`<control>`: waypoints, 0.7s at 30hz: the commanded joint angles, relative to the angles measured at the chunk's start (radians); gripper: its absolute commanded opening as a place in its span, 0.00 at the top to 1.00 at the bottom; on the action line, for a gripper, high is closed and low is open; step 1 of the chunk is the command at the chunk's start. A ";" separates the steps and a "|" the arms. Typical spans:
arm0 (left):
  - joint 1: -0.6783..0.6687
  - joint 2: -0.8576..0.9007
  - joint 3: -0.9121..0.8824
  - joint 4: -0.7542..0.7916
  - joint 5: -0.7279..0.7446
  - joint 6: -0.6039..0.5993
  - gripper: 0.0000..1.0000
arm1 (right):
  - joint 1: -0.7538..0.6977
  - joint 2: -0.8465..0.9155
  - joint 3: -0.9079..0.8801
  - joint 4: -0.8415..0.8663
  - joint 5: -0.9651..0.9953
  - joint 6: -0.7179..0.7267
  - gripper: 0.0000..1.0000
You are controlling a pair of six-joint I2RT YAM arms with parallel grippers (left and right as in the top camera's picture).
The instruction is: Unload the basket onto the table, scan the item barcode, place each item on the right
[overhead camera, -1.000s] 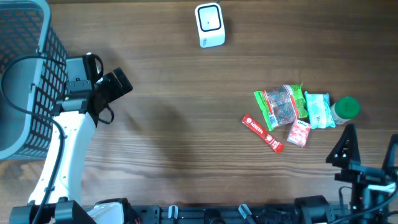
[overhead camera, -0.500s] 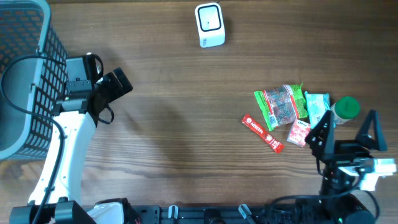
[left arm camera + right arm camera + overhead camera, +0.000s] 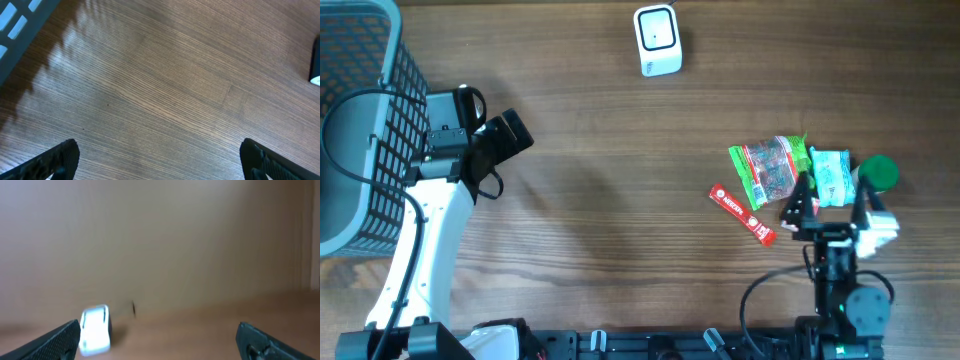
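Observation:
Several items lie in a pile at the right: a green and red snack bag [image 3: 770, 170], a red stick pack [image 3: 740, 213], a teal packet [image 3: 830, 170], a green-lidded bottle [image 3: 879, 172] and a small pink packet [image 3: 802, 215], which my right arm partly covers. The white scanner [image 3: 656, 40] stands at the far middle and shows blurred as the scanner [image 3: 95, 329] in the right wrist view. My right gripper [image 3: 831, 197] hovers open over the pile's near edge, with nothing between its fingers [image 3: 59, 339]. My left gripper [image 3: 510, 135] is open over bare wood far to the left, and it holds nothing.
A grey mesh basket [image 3: 360, 120] fills the far left corner, and its basket rim [image 3: 20, 22] crosses the left wrist view. A dark corner of the scanner [image 3: 315, 65] shows at that view's right edge. Black cables trail near the front edge.
My right arm has swung in from the front right corner, up and left, until its open gripper hangs over the pile. The left arm has not moved.

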 commanded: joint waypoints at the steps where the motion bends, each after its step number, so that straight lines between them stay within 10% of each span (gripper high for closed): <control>1: 0.004 0.003 0.000 0.003 -0.010 0.013 0.00 | -0.002 -0.010 -0.002 -0.146 -0.041 0.003 0.00; 21: 0.004 0.003 0.000 0.003 -0.010 0.013 0.00 | -0.018 -0.011 -0.002 -0.172 -0.157 -0.176 0.00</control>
